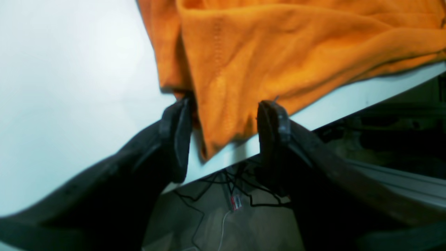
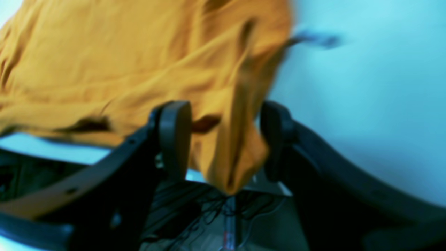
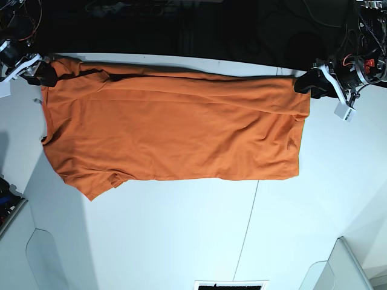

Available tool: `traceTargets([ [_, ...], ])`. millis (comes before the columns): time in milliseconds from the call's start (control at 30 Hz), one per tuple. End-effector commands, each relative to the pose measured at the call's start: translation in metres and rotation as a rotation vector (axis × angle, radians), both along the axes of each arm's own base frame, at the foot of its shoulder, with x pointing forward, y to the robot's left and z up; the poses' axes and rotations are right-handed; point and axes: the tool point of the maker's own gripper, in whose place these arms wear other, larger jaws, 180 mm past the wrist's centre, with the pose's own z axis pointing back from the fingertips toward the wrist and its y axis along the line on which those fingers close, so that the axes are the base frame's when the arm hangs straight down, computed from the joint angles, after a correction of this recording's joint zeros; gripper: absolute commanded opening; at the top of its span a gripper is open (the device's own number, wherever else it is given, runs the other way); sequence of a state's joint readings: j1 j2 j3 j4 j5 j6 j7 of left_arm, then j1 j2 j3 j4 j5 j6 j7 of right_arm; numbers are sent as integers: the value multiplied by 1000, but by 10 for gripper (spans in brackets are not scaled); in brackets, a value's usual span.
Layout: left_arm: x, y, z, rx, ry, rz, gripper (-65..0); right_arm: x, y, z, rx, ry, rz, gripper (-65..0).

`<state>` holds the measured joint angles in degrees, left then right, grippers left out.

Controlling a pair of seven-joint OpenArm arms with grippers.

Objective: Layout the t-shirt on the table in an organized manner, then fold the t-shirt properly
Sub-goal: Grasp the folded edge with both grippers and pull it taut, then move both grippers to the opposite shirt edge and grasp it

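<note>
Your large matte white tabletop (image 3: 181,229) filled most of the base view, crossed by a thin dark seam running toward its near edge, and beyond its far edge the room was dark, with cables trailing over the floor under the table's edge in both wrist views. The plain bright orange short-sleeved t-shirt (image 3: 175,130) lay spread out widthwise along that far edge, mostly flat with shallow wrinkles, one sleeve sticking out toward you at the base view's lower left. Your left gripper (image 1: 224,130) sat at the shirt's end on the base view's right, by the table's edge; its two dark fingers (image 1: 176,139) stood well apart, with a hanging corner of orange cloth between them, and you could see a gap on the right finger's side, so nothing was pinched there. Your right gripper (image 2: 226,139) was at the opposite end, its picture blurred; its jaws also stood wide, a drooping fold of the shirt hanging between them over the table's edge, and whether the cloth touched either pad I could not tell.
</note>
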<state>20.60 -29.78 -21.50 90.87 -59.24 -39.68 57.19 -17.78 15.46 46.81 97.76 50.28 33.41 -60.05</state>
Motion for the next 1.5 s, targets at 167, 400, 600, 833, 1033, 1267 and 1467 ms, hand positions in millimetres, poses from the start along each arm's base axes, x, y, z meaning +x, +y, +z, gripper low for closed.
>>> traceTargets([
  [167, 21, 31, 37, 11, -112, 60, -328, 13, -41, 36, -102, -99, -40, -335],
  [400, 53, 53, 72, 25, -262, 124, -328, 57, -69, 70, -209, -208, -84, -336],
  [600, 98, 49, 84, 152, -396, 53, -328, 115, -71, 81, -181, -301, -114, -336],
  [833, 155, 46, 56, 197, -357, 35, -327, 192, -64, 52, -88, -249, -146, -336],
  [1033, 192, 71, 36, 158, -281, 139, -327, 233, -56, 23, -79, -161, -142, -336],
  [1267, 200, 72, 9, 74, -190, 232, -328, 238, -21, -24, -16, -78, -98, -336],
  [1467, 202, 28, -5, -2, -173, 183, -328, 245, 15, -30, -20, -66, -6, -336],
])
